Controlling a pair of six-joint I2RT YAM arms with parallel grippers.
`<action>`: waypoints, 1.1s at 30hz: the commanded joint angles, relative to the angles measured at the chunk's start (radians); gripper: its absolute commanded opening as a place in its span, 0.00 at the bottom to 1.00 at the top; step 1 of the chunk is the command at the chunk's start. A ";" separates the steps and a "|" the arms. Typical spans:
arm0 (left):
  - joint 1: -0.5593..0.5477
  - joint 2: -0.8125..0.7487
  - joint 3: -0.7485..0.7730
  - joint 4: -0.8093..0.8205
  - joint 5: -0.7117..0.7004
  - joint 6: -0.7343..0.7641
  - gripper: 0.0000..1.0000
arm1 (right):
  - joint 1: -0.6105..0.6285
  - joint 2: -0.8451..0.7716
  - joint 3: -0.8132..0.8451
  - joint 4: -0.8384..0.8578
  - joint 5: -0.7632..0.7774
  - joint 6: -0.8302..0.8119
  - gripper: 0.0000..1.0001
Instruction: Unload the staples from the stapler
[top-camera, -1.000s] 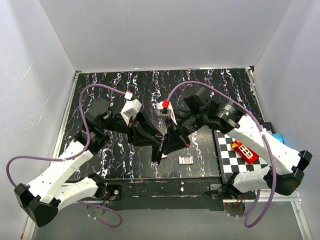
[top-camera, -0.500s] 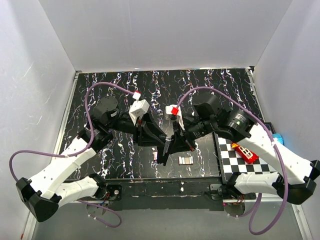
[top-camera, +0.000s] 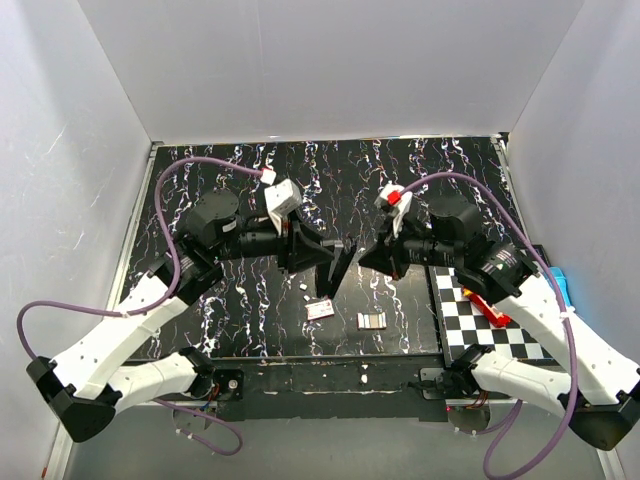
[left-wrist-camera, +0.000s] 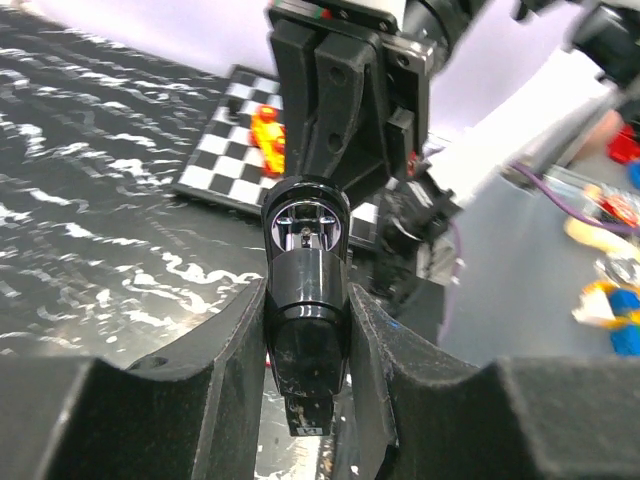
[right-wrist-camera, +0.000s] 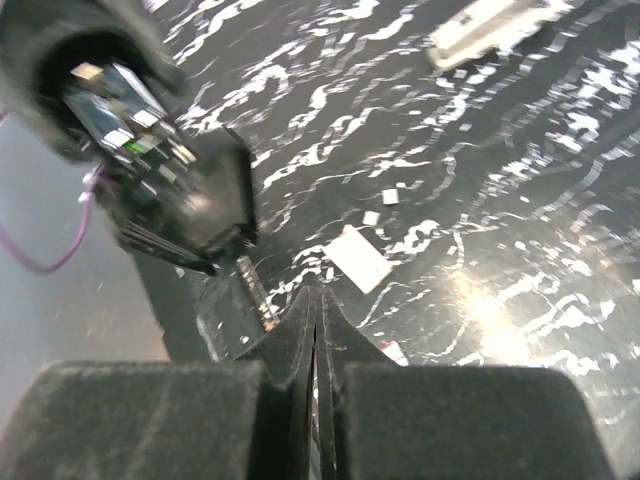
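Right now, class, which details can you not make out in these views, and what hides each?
- Left wrist: the lower sides of the stapler are covered by the left gripper clamping it. Whether staples remain inside cannot be seen.
- Right wrist: motion blur. Whether the shut right gripper pinches anything is unclear.
- Top external: the red toy on the checkerboard is too small to identify.

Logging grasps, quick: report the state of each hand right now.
Left hand: closed on the stapler.
Right hand: closed, apparently empty.
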 joint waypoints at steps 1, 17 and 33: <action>-0.002 0.059 0.145 -0.097 -0.346 0.028 0.00 | -0.082 -0.016 -0.041 0.073 0.133 0.115 0.03; 0.107 0.508 0.424 -0.220 -0.773 0.008 0.00 | -0.115 -0.023 -0.150 0.085 0.243 0.207 0.33; 0.282 0.975 0.793 -0.374 -0.689 0.017 0.00 | -0.115 -0.023 -0.227 0.179 0.199 0.278 0.35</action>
